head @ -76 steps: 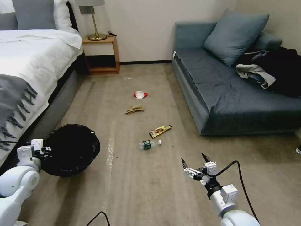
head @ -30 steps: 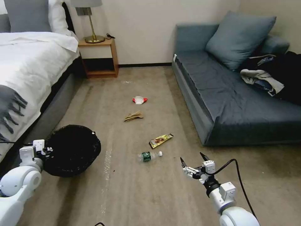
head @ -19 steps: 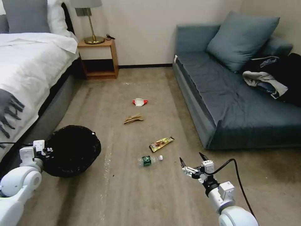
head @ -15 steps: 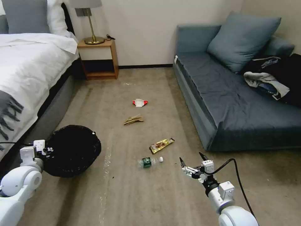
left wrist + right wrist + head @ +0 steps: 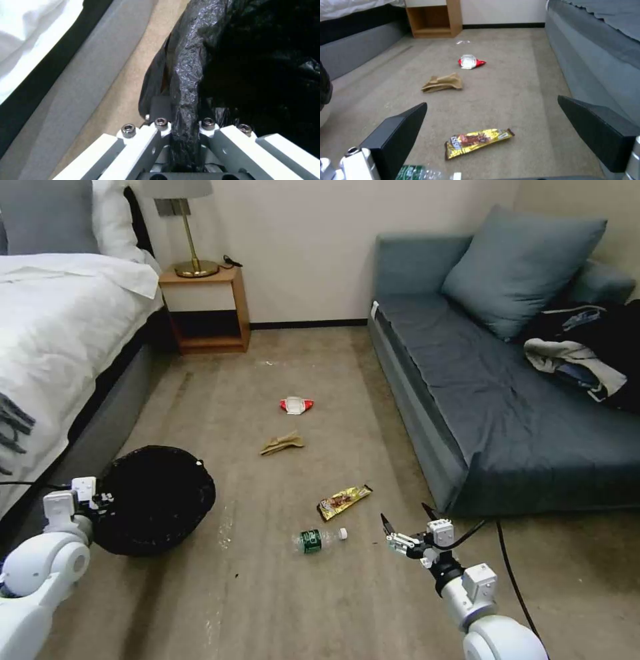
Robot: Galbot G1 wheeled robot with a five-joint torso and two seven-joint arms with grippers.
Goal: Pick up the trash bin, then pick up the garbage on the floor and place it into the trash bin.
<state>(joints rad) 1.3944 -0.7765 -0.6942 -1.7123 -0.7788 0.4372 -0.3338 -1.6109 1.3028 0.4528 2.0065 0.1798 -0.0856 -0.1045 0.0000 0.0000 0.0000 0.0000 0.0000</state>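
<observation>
The left tool [image 5: 181,130] was closed on the trash bin [image 5: 157,500] rim beside the bed [image 5: 60,347]; the bin's white wall was hidden by its bag. The right tool [image 5: 407,523], open, hovered near the bottle [image 5: 319,539] on the floor; the litter appeared lower in the head view than before

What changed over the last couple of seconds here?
The robot drove forward, so the litter lies nearer. The left tool stays clamped on the bin rim; the right tool stays open, now close to the bottle. All four litter items remain on the floor.
</observation>
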